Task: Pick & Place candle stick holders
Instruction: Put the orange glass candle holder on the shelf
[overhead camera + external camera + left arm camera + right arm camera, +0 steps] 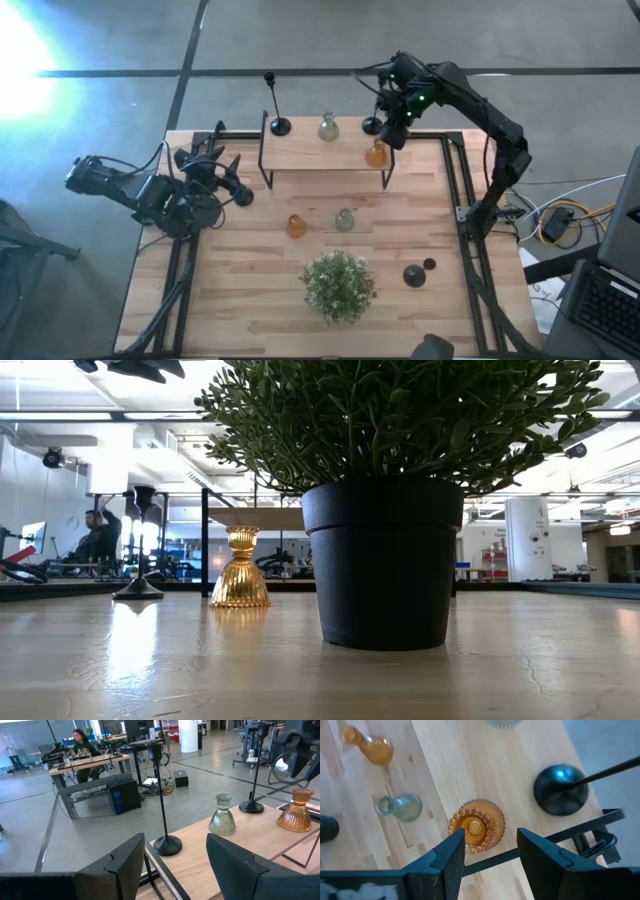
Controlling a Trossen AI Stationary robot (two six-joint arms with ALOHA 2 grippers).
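A raised wooden shelf (325,157) at the table's far middle carries a tall black holder (278,125), a pale green glass holder (328,127), a second black holder (372,126) and an amber glass holder (376,154). My right gripper (490,855) hovers open and empty above the shelf's right end, over the amber holder (476,825) and beside the black domed base (560,790). On the table stand an amber holder (296,226), a pale green one (345,219) and two short black ones (415,276). My left gripper (235,185) waits open at the table's left side.
A bushy green plant in a black pot (339,285) stands near the table's front middle and fills the low view (385,560). Black frame rails (455,190) run along the table's sides. A person sits at a desk (80,742) in the room beyond.
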